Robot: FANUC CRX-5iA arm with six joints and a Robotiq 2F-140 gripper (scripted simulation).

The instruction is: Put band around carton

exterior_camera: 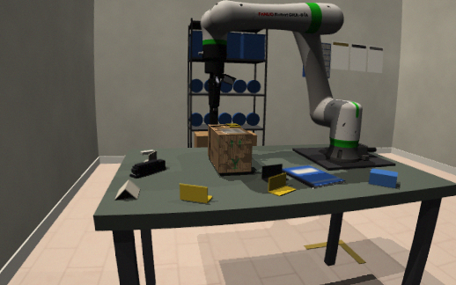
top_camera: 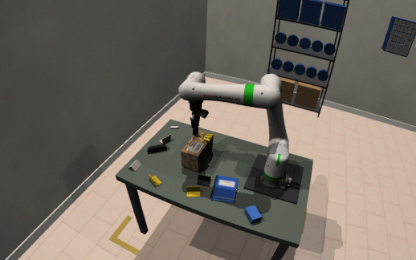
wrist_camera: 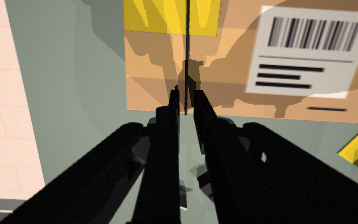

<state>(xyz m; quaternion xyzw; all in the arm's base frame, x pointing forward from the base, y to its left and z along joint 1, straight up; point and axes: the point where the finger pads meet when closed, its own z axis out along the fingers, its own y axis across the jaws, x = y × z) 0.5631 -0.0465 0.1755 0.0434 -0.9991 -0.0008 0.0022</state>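
Note:
The brown carton [top_camera: 190, 161] [exterior_camera: 235, 155] [wrist_camera: 145, 97] stands upright on the table and looks level. A yellow corner guard [top_camera: 208, 137] [wrist_camera: 150, 17] lies over the top at its far end. A thin black band [wrist_camera: 187, 25] runs across the guard and the carton top to the long edge; its course down the sides is hidden. My gripper [top_camera: 195, 134] [exterior_camera: 213, 122] [wrist_camera: 186, 103] points straight down at the carton's long top edge, near the guard end. Its fingers are open by a narrow gap, one each side of the band's line, with nothing seen gripped.
Two loose yellow guards [top_camera: 154, 180] [top_camera: 193, 192] [exterior_camera: 194, 193] [exterior_camera: 281, 186], a black bracket [top_camera: 204, 180] and a blue book [top_camera: 226, 194] lie on the carton's near side. A black block [top_camera: 157, 149] and a grey angle piece [top_camera: 135, 164] lie left, a blue box [top_camera: 253, 214] front right.

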